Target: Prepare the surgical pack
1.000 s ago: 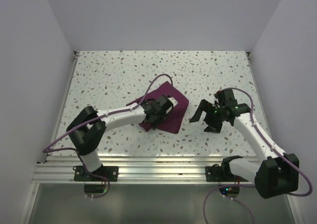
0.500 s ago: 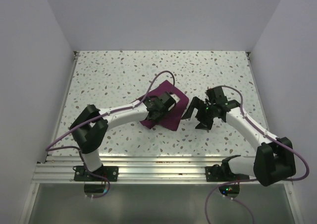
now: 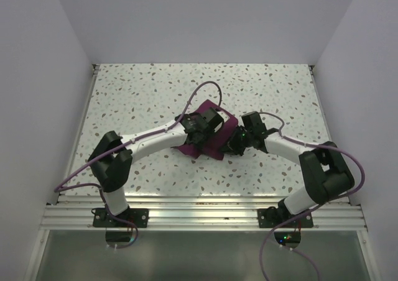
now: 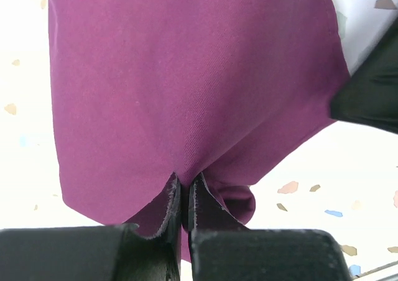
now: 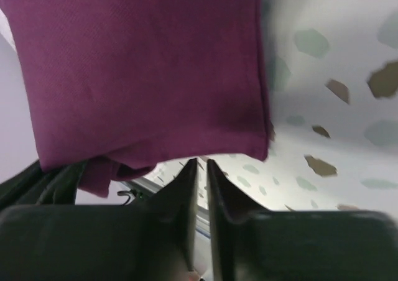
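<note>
- Cloth, dark purple, lies folded and rumpled near the middle of the speckled table, between the two wrists; it is not spread flat.
- On the left gripper, the fingers are pressed together on a pinched ridge at the near edge of the cloth, and the fabric puckers into the grip.
- On the right gripper, the fingers are nearly together with a thin slit between them, tips at the cloth's edge; cannot tell whether any fabric is caught.
- Absent from every view: steel tray, gauze squares, scissors, forceps.
- Progress, as a judgement: early. Both arms are at the cloth, likely to open it out. Left to do: spread it square, load the other items, wrap.
</note>
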### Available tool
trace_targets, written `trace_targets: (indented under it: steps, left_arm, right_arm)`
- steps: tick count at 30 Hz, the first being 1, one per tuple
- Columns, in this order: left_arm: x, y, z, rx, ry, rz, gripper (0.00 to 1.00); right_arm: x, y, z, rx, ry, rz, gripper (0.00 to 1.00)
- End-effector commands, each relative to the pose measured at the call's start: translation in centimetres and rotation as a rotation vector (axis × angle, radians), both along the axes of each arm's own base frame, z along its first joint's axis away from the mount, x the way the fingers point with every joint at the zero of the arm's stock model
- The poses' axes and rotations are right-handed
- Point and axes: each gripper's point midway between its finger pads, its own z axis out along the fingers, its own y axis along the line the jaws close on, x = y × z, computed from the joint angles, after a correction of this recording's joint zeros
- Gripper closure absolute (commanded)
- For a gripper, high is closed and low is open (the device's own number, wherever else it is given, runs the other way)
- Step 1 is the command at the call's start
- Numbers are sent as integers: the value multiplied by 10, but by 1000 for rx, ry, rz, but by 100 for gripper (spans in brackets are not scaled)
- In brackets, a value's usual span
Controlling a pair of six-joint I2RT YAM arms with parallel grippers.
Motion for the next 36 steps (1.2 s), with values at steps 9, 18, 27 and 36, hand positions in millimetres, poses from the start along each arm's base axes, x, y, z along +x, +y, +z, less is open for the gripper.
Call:
trace_targets:
  steps: [9,18,27,36]
  left_arm:
    - [-3,-24,29,-119,14,-78,100]
    - [-1,-49,46,-190,39,-132,100]
    - [1,-46,47,-178,33,-125,100]
    - [2,-43,42,-193,57,-85,100]
  right_arm:
    - [69,36,20,139,-286,-142,100]
    - [101,103,35,302,-441,-156,100]
    - [82,55,10,58,-335,-66,93]
    - [55,21,30,22,-373,-31,100]
